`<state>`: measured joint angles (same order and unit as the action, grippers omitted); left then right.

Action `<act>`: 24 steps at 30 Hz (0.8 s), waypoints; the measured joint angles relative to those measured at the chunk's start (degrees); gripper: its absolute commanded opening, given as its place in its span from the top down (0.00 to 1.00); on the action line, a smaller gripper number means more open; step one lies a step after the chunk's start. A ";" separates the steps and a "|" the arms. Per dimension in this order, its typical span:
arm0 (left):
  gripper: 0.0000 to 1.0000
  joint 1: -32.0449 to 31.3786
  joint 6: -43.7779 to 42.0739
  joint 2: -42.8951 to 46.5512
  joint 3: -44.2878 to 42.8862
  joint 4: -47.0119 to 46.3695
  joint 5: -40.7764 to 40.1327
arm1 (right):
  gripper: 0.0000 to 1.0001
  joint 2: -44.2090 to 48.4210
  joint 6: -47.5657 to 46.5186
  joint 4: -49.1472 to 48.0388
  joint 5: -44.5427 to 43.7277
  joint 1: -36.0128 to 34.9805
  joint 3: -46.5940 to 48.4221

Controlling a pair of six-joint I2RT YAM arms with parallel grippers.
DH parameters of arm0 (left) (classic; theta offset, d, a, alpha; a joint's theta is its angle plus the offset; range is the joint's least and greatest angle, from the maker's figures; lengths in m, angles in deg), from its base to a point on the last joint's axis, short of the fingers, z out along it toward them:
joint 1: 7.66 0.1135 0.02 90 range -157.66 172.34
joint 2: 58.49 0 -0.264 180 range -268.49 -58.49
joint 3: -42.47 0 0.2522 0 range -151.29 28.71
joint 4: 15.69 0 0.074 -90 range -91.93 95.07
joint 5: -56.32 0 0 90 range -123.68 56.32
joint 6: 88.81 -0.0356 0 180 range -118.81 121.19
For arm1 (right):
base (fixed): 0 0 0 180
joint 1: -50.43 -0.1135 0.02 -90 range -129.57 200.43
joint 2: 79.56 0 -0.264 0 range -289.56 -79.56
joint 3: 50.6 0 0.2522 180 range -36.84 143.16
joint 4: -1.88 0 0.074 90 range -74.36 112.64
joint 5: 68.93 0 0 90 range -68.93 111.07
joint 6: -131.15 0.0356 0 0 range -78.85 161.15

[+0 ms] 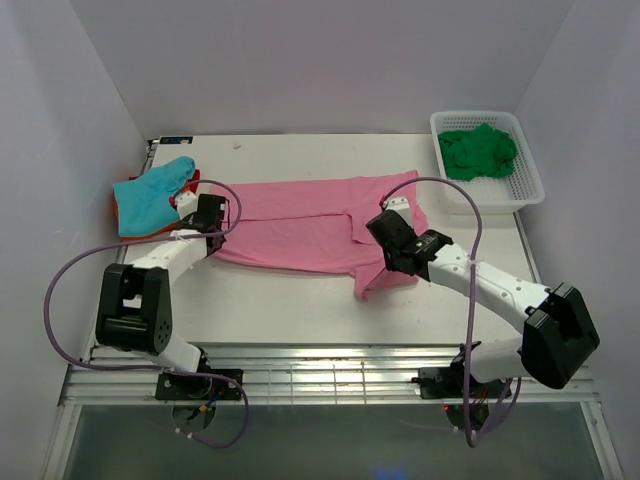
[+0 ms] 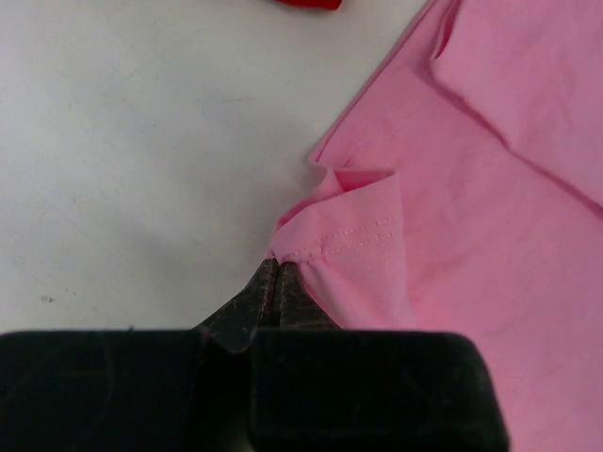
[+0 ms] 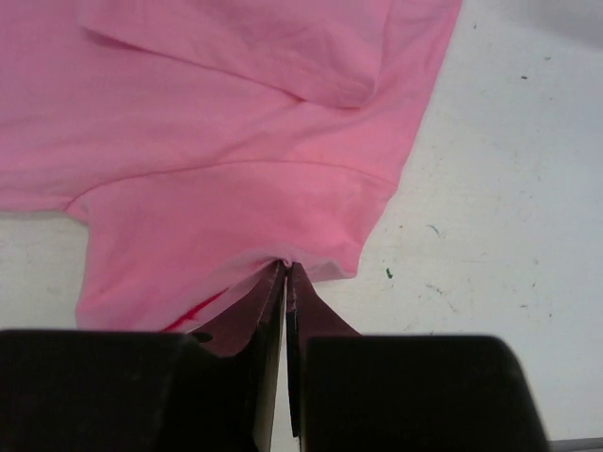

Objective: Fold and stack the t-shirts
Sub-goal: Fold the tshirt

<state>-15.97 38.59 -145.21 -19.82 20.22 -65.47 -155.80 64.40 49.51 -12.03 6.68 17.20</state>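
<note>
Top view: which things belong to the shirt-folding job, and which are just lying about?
Job: pink t-shirt, pinched by left gripper and right gripper; teal t-shirt lying on orange t-shirt; green t-shirt in the white mesh basket.
Lying about: white mesh basket; purple cables.

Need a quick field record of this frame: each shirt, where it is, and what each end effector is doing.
pink t-shirt: spread across the table, not yet stacked
left end effector: shut on the pink t-shirt's stitched hem at its left end
right end effector: shut on the pink t-shirt's edge at its right end
teal t-shirt: far left, lying on the orange t-shirt
dark green t-shirt: bunched in the white basket, far right
</note>
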 measured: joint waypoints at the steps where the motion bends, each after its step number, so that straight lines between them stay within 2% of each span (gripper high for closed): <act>1: 1.00 0.26 -0.17 -0.85 -1.16 -0.07 0.17 | 0.92 -0.72 -0.98 -0.39 -0.13 1.01 0.61; 15: 1.00 3.74 -3.13 -13.16 -10.08 -0.92 3.80 | 0.92 -12.76 -12.33 -7.56 0.79 15.13 10.60; 24: 1.00 4.31 -4.90 -16.15 -14.29 -0.94 5.11 | 0.92 -23.78 -17.05 -9.70 3.32 19.08 23.02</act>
<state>-11.67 33.70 -161.36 -34.12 19.28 -60.35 -179.59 47.35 39.81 -8.71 25.77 40.22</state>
